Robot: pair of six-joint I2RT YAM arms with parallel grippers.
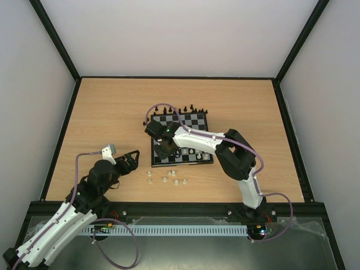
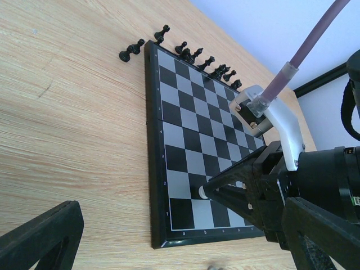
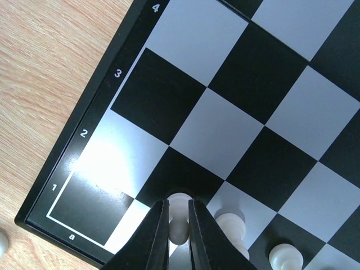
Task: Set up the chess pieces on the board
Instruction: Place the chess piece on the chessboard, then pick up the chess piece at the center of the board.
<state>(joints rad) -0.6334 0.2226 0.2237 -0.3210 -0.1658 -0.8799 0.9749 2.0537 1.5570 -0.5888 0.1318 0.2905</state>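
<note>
One small cream chess piece [image 3: 179,209] is pinched in the right gripper [image 3: 179,239], jaws nearly closed, over a dark square by the black-and-silver chequered board's [image 3: 84,163] a1 corner. Placement seems underway; next, release and lift straight. Left of the board, the left gripper [image 1: 128,160] gapes empty.

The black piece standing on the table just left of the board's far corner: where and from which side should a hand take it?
Take the black piece by its slim waist under the head, probably from straight above: it stands upright on the bare table, clear of the board.
</note>
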